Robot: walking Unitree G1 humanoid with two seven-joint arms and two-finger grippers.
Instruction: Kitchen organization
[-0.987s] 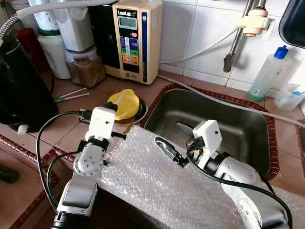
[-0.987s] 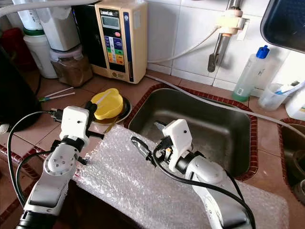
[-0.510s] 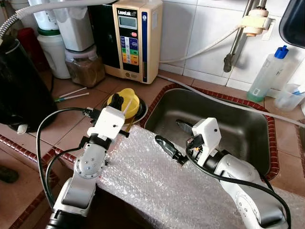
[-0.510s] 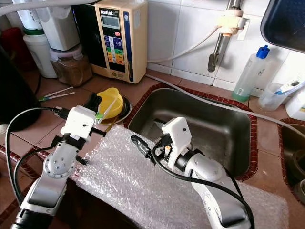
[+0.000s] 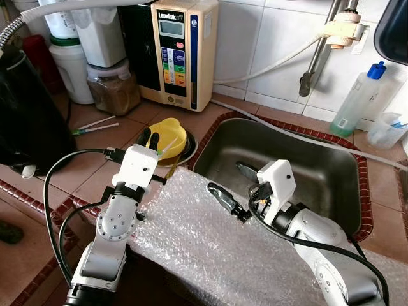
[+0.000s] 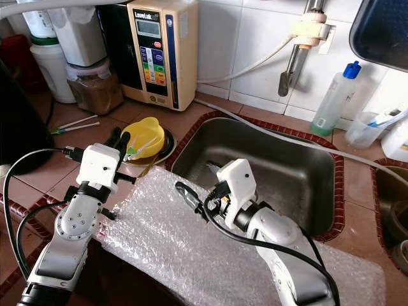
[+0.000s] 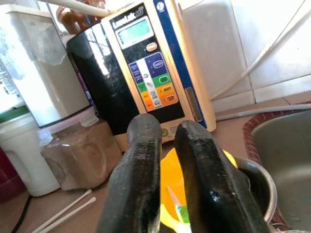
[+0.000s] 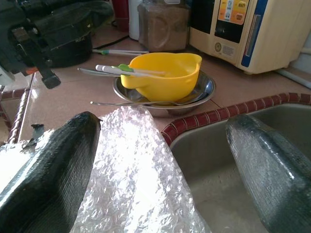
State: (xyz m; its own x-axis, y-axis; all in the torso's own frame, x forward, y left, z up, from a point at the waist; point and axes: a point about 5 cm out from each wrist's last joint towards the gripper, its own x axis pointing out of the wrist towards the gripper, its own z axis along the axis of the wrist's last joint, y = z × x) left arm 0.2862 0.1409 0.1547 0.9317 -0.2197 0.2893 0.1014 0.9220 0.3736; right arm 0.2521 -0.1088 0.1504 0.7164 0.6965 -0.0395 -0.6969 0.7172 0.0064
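A yellow bowl (image 5: 172,136) sits inside a shallow metal bowl (image 8: 204,90) on the tiled counter, left of the sink (image 5: 306,159). A white and green utensil (image 8: 131,71) lies across the yellow bowl's rim. My left gripper (image 5: 150,136) hovers at that bowl's near left edge, its fingers (image 7: 141,160) almost together with nothing between them. My right gripper (image 5: 233,185) is open at the sink's front left corner, one finger over the bubble wrap (image 5: 204,236) and the other over the basin.
A cream water ionizer (image 5: 182,51), a brown-filled jar (image 5: 113,89) and white containers stand at the back left. A black appliance (image 5: 32,121) sits at far left. The faucet (image 5: 315,54) and a blue-capped bottle (image 5: 358,99) stand behind the sink.
My left gripper reached forward over the yellow bowl half a second ago and has since drawn back slightly to the left. The right arm has stayed put.
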